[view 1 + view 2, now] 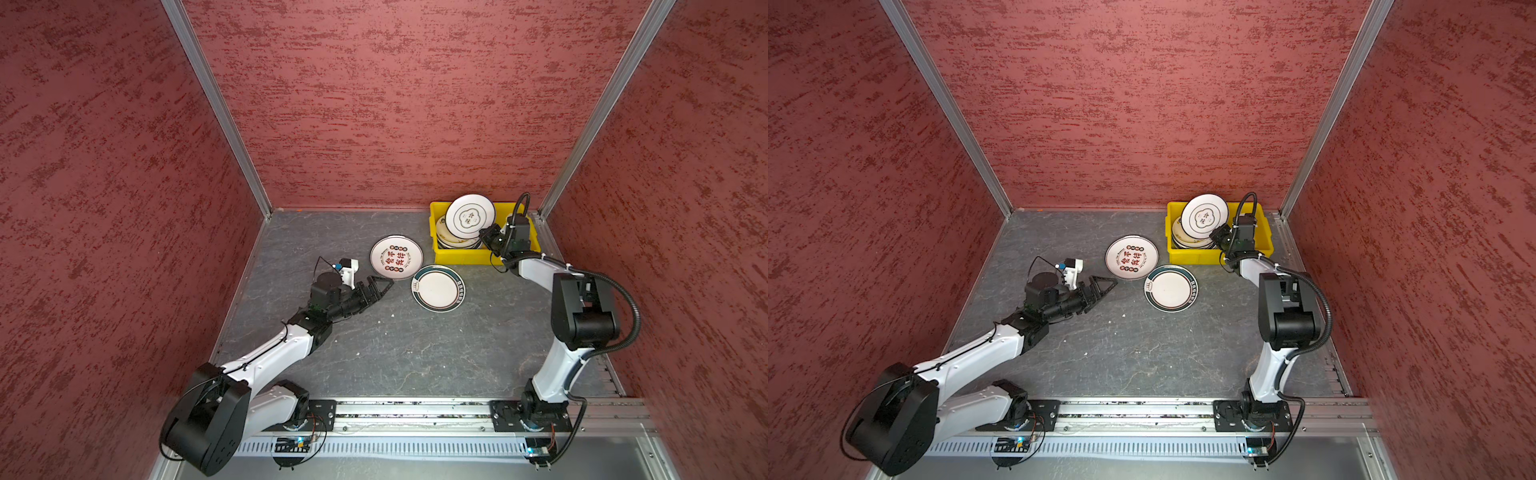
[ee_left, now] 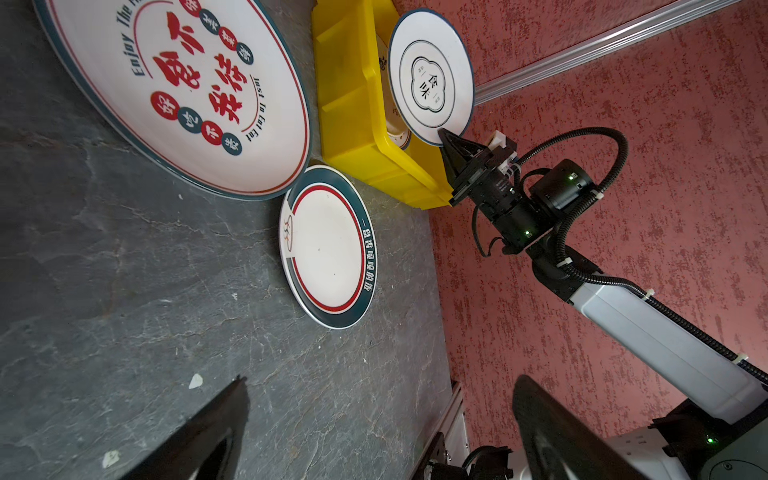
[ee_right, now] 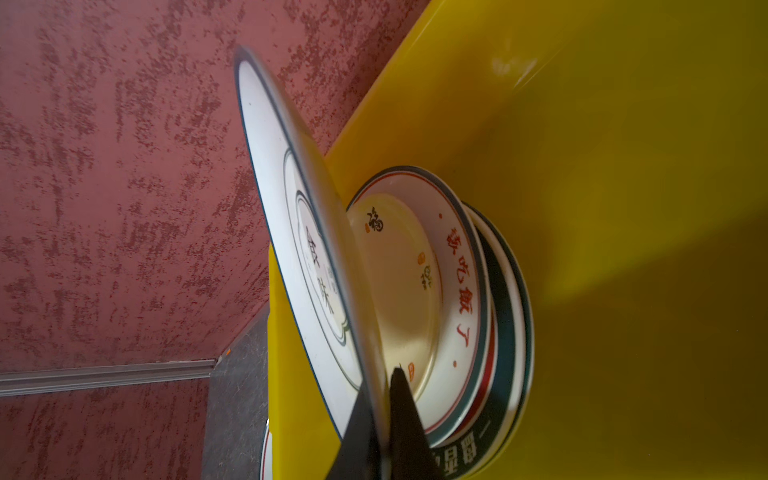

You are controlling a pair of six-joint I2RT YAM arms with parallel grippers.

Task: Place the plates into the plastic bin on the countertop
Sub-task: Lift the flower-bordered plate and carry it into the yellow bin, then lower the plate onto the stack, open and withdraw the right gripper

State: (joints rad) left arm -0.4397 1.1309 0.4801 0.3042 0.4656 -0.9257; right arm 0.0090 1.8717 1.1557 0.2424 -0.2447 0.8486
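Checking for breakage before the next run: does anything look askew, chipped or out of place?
The cloud-emblem plate stands steeply tilted over the plate stack in the yellow bin, pinched at its rim by the right gripper, not lying flat. Small pale flecks dot the countertop; whether they're chips is unclear.

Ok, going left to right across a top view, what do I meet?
Left end effector, open → red-lettered plate → green-rimmed plate → white cloud-emblem plate → right end effector gripping its edge. The yellow bin spans under those last two, so I leave it unplaced.
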